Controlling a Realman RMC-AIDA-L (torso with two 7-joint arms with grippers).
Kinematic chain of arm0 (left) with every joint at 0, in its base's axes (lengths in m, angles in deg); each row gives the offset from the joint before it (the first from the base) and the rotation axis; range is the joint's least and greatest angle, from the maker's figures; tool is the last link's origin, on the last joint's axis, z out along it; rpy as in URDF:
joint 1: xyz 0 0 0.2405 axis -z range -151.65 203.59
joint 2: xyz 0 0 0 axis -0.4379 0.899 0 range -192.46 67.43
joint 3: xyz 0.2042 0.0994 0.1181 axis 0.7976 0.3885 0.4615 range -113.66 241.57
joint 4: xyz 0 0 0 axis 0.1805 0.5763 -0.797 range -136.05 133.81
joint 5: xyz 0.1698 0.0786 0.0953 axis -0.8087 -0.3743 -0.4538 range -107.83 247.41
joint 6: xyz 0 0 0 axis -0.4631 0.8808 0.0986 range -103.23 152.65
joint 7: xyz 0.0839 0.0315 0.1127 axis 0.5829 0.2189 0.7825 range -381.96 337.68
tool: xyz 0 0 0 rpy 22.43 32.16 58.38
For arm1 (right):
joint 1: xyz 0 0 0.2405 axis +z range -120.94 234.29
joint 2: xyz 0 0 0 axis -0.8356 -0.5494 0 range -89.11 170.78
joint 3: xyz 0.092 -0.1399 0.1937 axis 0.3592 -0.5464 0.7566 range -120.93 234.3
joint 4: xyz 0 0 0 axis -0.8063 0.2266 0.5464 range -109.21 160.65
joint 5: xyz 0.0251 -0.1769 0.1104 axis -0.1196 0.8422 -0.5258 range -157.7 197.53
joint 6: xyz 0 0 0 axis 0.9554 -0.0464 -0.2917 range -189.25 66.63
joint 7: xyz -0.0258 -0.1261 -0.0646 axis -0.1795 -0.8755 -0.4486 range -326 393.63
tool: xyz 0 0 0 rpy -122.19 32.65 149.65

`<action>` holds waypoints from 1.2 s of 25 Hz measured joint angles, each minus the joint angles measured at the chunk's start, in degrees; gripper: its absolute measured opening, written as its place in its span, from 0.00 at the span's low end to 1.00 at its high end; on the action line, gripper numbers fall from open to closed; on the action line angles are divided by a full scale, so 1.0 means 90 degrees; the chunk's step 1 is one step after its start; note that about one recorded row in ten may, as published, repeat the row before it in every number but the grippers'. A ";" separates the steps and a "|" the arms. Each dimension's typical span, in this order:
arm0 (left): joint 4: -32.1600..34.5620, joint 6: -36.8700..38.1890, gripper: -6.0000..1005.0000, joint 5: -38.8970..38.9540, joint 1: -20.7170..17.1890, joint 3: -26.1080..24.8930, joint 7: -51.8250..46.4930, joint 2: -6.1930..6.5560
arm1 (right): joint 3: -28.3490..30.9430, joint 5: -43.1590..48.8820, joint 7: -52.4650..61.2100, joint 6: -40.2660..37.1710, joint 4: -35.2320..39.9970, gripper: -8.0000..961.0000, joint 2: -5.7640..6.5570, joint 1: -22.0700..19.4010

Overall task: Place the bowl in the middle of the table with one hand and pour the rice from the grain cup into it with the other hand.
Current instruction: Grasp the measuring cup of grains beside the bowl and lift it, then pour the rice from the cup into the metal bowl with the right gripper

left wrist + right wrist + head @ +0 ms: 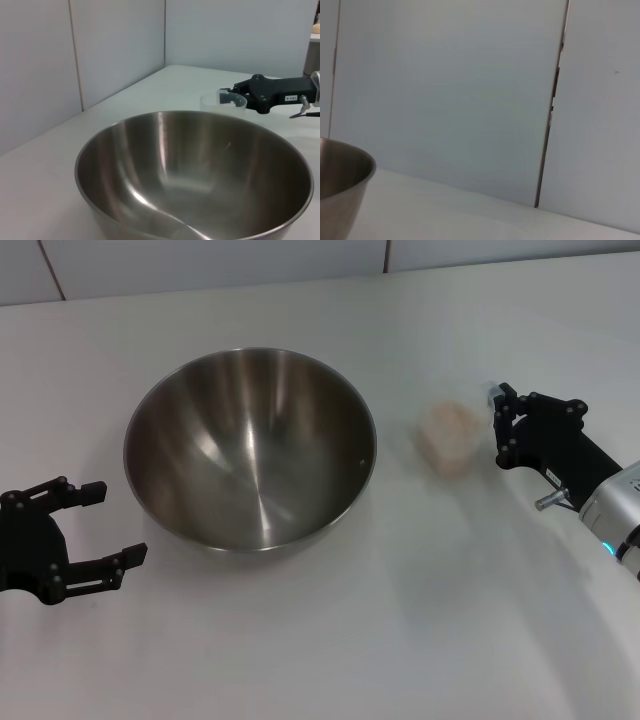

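The steel bowl point(250, 445) stands empty on the white table point(330, 640), left of centre. It also fills the left wrist view point(195, 175), and its rim shows in the right wrist view point(340, 185). The clear grain cup point(449, 440) stands upright to the bowl's right, with the pale rice point(448, 423) inside. My right gripper point(500, 427) is closing on the right wall of the cup. It also shows in the left wrist view point(235, 95), beside the cup point(220, 102). My left gripper point(120, 523) is open and empty at the bowl's left front, not touching it.
A grey panelled wall point(200, 260) runs along the table's far edge. Bare tabletop lies in front of the bowl and the cup.
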 joint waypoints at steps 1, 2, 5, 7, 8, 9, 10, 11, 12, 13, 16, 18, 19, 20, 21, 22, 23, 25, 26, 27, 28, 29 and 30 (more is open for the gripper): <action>0.0019 0.0000 0.86 0.0000 0.0001 0.0005 -0.0008 0.0000 | 0.0000 0.0000 0.0000 -0.0019 0.0000 0.19 0.0000 0.0000; 0.0019 0.0000 0.86 0.0000 0.0001 0.0005 -0.0008 0.0000 | 0.0000 0.0000 0.0000 -0.0038 0.0000 0.15 0.0000 0.0000; 0.0039 0.0005 0.86 0.0000 0.0003 0.0007 -0.0023 0.0000 | 0.0000 0.0000 0.0000 -0.0102 0.0000 0.05 0.0000 -0.0011; 0.0041 0.0008 0.86 0.0001 0.0004 0.0007 -0.0033 0.0000 | 0.0000 0.0000 0.0000 -0.0178 0.0000 0.02 0.0000 -0.0028; 0.0041 0.0012 0.86 0.0002 0.0005 0.0008 -0.0037 0.0000 | 0.0000 0.0000 0.0000 -0.0240 0.0000 0.02 0.0000 -0.0037; 0.0041 0.0018 0.86 0.0002 0.0006 0.0010 -0.0040 0.0000 | 0.0000 0.0000 0.0000 -0.0313 0.0000 0.02 0.0000 -0.0048; 0.0041 0.0035 0.86 0.0002 0.0007 0.0013 -0.0041 0.0000 | 0.0003 0.0000 0.0000 -0.0454 0.0000 0.02 0.0000 -0.0068; 0.0043 0.0062 0.86 0.0002 0.0007 0.0016 -0.0042 0.0000 | 0.0055 0.0000 -0.0001 -0.0872 -0.0001 0.02 0.0000 -0.0110; 0.0043 0.0062 0.86 0.0002 0.0007 0.0016 -0.0042 0.0000 | 0.0055 0.0000 -0.0001 -0.0872 -0.0001 0.02 0.0000 -0.0110; 0.0047 0.0071 0.86 0.0002 0.0007 0.0016 -0.0043 0.0001 | 0.0086 -0.0001 -0.0001 -0.1078 -0.0001 0.02 0.0001 -0.0120; 0.0060 0.0079 0.86 0.0003 0.0014 0.0017 -0.0044 0.0000 | 0.0215 -0.0001 -0.0183 -0.1834 -0.0052 0.02 0.0001 -0.0081; 0.0060 0.0079 0.86 0.0002 0.0019 0.0023 -0.0046 -0.0001 | 0.0244 0.0000 -0.0354 -0.1984 -0.0127 0.02 0.0001 -0.0065; 0.0060 0.0079 0.86 0.0002 0.0021 0.0025 -0.0048 -0.0001 | 0.0280 -0.0001 -0.0673 -0.2147 -0.0267 0.02 0.0002 -0.0050; 0.0061 0.0081 0.86 0.0002 0.0025 0.0030 -0.0051 -0.0001 | 0.0304 -0.0001 -0.1056 -0.2279 -0.0450 0.02 0.0003 -0.0029; 0.0061 0.0083 0.86 0.0003 0.0026 0.0036 -0.0054 -0.0001 | 0.0322 0.0013 -0.2055 -0.2433 -0.0837 0.02 0.0007 0.0031; 0.0064 0.0085 0.86 0.0002 0.0026 0.0039 -0.0056 0.0000 | 0.0322 0.0013 -0.2055 -0.2433 -0.0837 0.02 0.0007 0.0031; 0.0072 0.0087 0.86 0.0003 0.0027 0.0046 -0.0059 -0.0001 | 0.0308 0.0030 -0.2693 -0.2457 -0.1057 0.02 0.0006 0.0081; 0.0101 0.0095 0.86 0.0002 0.0027 0.0053 -0.0063 0.0000 | 0.0273 0.0057 -0.4026 -0.2396 -0.1467 0.02 -0.0002 0.0168; 0.0128 0.0121 0.86 0.0003 0.0027 0.0055 -0.0064 -0.0001 | 0.0256 0.0064 -0.4913 -0.2301 -0.1702 0.02 -0.0010 0.0212; 0.0128 0.0121 0.86 0.0003 0.0027 0.0055 -0.0064 -0.0001 | 0.0244 0.0074 -0.5615 -0.2192 -0.1901 0.02 -0.0014 0.0236; 0.0136 0.0143 0.86 0.0002 0.0027 0.0056 -0.0064 -0.0001 | 0.0226 0.0097 -0.6386 -0.2073 -0.2101 0.02 -0.0018 0.0260; 0.0141 0.0157 0.86 0.0003 0.0028 0.0056 -0.0066 0.0000 | 0.0206 0.0144 -0.7200 -0.1944 -0.2292 0.02 -0.0020 0.0284; 0.0146 0.0171 0.86 0.0003 0.0030 0.0056 -0.0069 -0.0001 | 0.0195 0.0201 -0.7720 -0.1875 -0.2381 0.02 -0.0023 0.0296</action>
